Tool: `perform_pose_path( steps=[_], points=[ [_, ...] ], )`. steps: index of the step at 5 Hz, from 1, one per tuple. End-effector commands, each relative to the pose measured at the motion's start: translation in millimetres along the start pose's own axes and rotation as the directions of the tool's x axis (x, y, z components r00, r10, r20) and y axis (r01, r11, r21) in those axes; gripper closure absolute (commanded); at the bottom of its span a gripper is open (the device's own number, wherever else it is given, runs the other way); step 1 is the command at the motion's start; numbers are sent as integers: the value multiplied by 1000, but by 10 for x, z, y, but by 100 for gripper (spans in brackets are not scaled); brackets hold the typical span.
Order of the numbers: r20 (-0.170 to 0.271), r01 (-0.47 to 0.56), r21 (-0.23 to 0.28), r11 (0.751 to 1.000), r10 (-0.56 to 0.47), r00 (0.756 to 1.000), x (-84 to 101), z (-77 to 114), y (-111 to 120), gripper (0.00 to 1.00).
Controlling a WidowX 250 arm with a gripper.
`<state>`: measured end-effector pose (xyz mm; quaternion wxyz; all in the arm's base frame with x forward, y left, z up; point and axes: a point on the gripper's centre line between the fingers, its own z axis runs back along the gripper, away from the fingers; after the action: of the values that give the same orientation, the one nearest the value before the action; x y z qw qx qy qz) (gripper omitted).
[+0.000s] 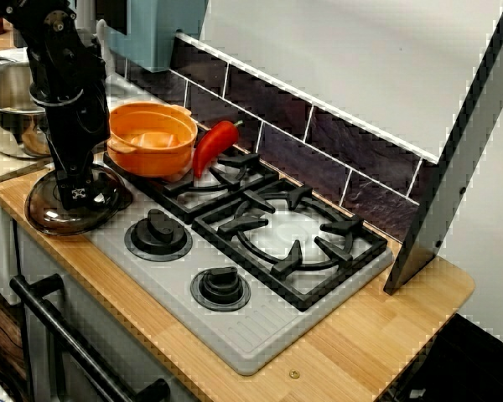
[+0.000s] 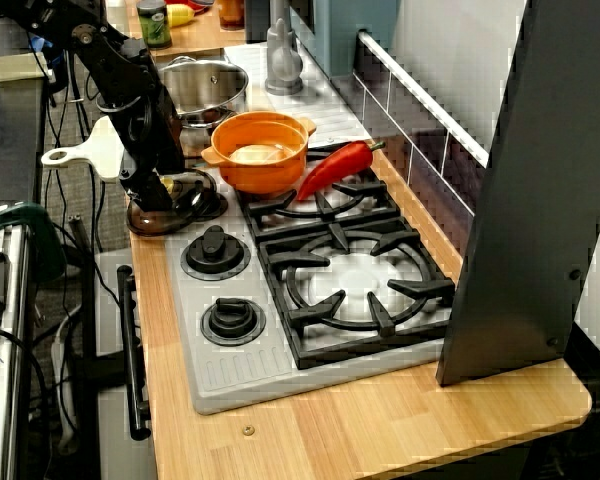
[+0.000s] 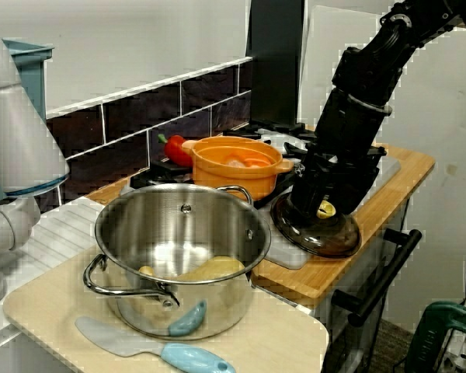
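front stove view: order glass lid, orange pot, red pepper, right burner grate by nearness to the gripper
1. glass lid, right under the gripper
2. orange pot, just behind the lid
3. red pepper, leaning at the pot's far side
4. right burner grate, farthest, off to the right

Legible text, brands, numbers, signs: none. White mark on the gripper (image 1: pixel 77 195): too small to read. Label on the jar (image 2: pixel 155 24), counter's far end: blurred.
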<state>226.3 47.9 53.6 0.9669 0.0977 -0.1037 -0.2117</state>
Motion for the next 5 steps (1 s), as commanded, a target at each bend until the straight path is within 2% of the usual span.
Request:
perform_pose_path(
  steps=[1,3,4,5],
  points=[
    [15,16,7,1000,-17,1000,4,51,67,100],
    [16,24,13,1000,-24,1000,-45,17,47,100],
    [17,19,9,1000,-20,1000,-45,46,62,100],
    [29,7,-6,1000,-7,1000,-19,156,126,100]
  ],
)
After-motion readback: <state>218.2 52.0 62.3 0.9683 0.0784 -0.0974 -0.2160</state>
